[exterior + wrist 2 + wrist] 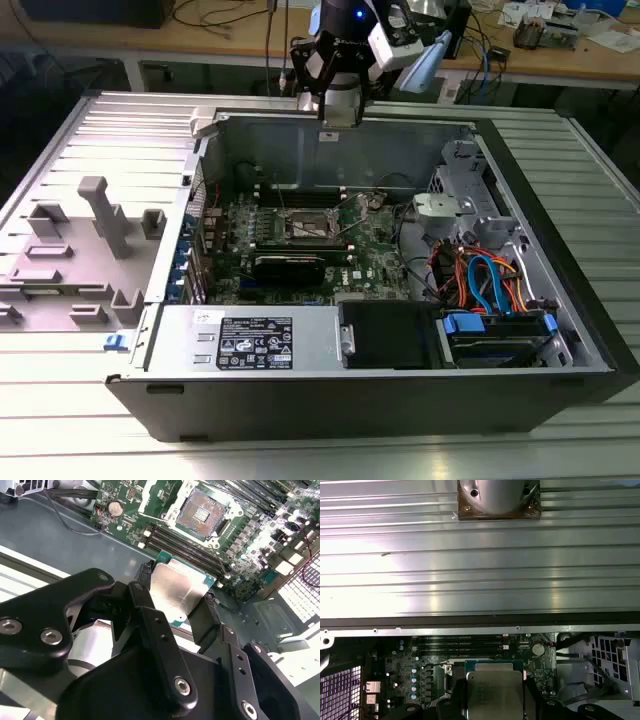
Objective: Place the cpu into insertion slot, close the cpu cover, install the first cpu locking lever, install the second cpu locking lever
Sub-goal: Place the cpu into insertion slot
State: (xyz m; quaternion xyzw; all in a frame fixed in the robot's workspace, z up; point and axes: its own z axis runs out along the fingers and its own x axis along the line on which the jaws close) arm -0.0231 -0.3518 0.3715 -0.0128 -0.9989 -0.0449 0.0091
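Exterior view: gripper [340,115], clenched on the cpu [176,587] in both wrist views, hangs twelve o'clock of insertion slot [313,228].

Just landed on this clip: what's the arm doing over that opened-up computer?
The arm's gripper is shut on the cpu, gripping the chip by two opposite edges. In the exterior view it hangs by the far wall of the open computer case. On the green motherboard, the insertion slot lies uncovered and empty, with its contact field exposed. The cpu has not yet been placed.
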